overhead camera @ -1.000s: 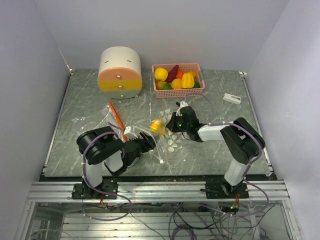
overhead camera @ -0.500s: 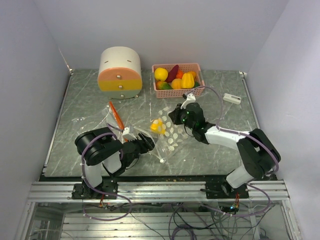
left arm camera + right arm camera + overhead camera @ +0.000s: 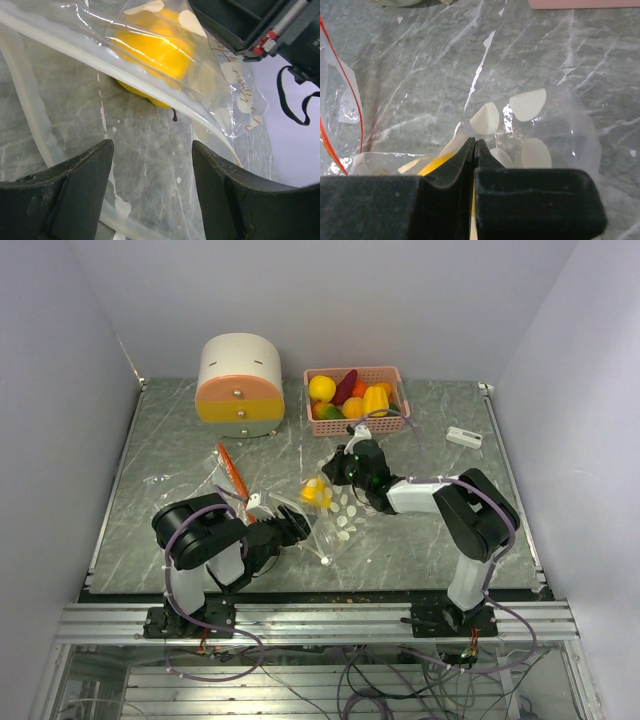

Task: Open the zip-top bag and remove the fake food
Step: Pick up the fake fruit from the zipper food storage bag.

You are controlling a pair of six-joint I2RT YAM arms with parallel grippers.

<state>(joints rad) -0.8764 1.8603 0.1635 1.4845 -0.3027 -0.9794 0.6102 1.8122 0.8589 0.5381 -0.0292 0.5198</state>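
Beside the near-left corner of the clear, white-dotted zip-top plastic bag (image 3: 338, 518), the left hand (image 3: 296, 526) sits low over the grey marbled tabletop (image 3: 420, 540). Its fingers are spread apart, with bag plastic lying between them. Inside the bag, towards its far end, lies a glossy yellow plastic fruit (image 3: 316, 492). At the bag's far edge, the right hand (image 3: 332, 475) is pinched together on the film.
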